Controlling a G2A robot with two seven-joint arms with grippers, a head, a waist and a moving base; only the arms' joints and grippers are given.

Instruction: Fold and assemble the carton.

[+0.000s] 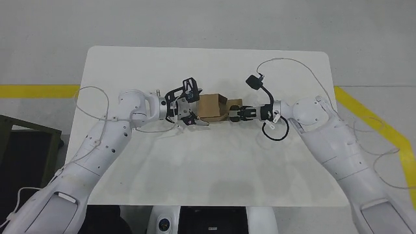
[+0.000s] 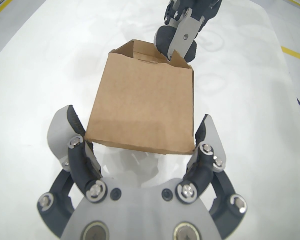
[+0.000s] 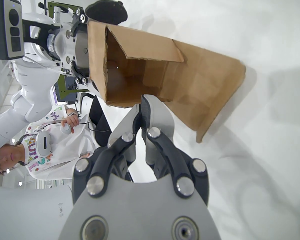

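We judged the step in hand to be squaring up the single carton (image 1: pixel 211 106), which was held on its side above the middle of the table (image 1: pixel 208 175), open end to the right. The left gripper (image 2: pixel 138 121) stood wide, pads touching the closed end's corners. The right gripper (image 3: pixel 143 102) was shut at the open rim. The next move called for folding the loose flaps inward. We counted one carton and two grippers.

Brown carton (image 1: pixel 211 106) held above mid-table, on side, flaps open.
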